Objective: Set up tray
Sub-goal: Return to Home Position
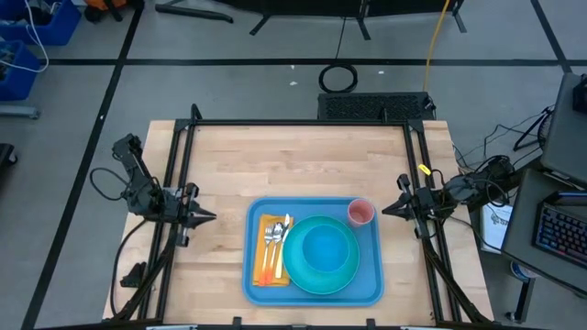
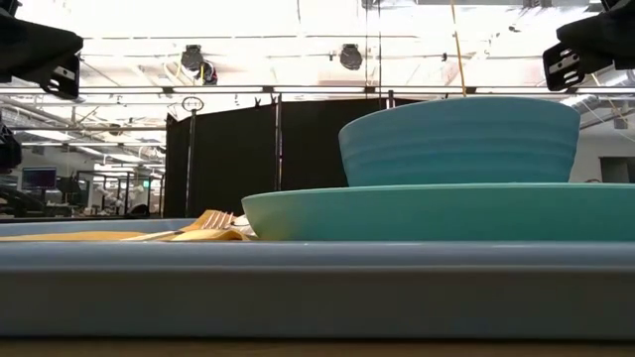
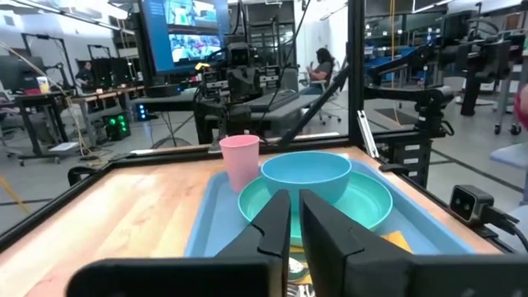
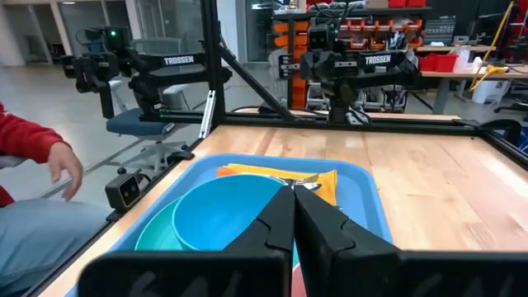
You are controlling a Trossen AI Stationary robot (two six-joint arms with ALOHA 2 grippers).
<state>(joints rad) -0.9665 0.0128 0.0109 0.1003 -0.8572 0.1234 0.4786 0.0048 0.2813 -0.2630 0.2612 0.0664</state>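
The blue tray (image 1: 371,286) lies flat on the wooden table, toward its near edge. On it stand a teal plate (image 1: 298,272) with a teal bowl (image 1: 323,249) on top and a pink cup (image 1: 360,213) at the far right corner. A yellow-orange napkin (image 1: 261,275) with cutlery (image 1: 276,234) on it lies at the tray's left side. My left gripper (image 1: 213,217) hovers left of the tray, pointing level at it, fingers (image 3: 276,223) a narrow gap apart, holding nothing. My right gripper (image 1: 383,210) hovers just right of the cup, shut and empty.
A black metal frame (image 1: 303,123) rims the table. Bare wood (image 1: 303,160) takes up the far half. A person's hand and red sleeve (image 4: 58,169) show beyond the table's near edge. A keyboard (image 1: 561,229) lies off the table to the right.
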